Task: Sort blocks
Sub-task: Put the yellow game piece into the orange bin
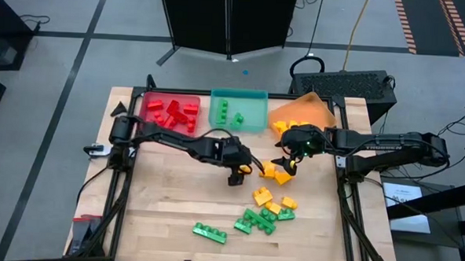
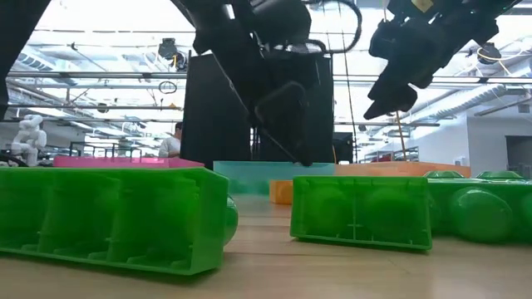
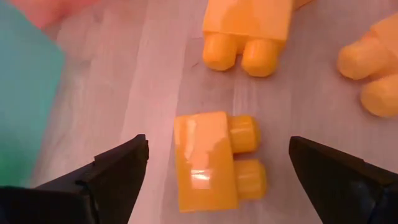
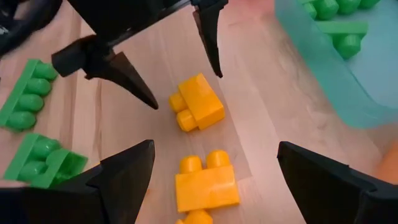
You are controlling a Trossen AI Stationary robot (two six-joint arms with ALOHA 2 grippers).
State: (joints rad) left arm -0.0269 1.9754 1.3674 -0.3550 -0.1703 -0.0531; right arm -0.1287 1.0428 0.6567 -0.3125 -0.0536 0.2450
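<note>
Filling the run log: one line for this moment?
left tool open over yellow brick | right tool open beside it | brick on table, unheld

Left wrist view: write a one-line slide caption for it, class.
Open left gripper straddles a yellow block lying on the table, two more yellow blocks beyond it.

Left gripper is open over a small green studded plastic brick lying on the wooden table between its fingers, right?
Not quite: the brick is yellow, not green. The left wrist view shows the left gripper open, with a small yellow studded plastic brick lying on the wooden table between its fingers; the right wrist view agrees.
</note>
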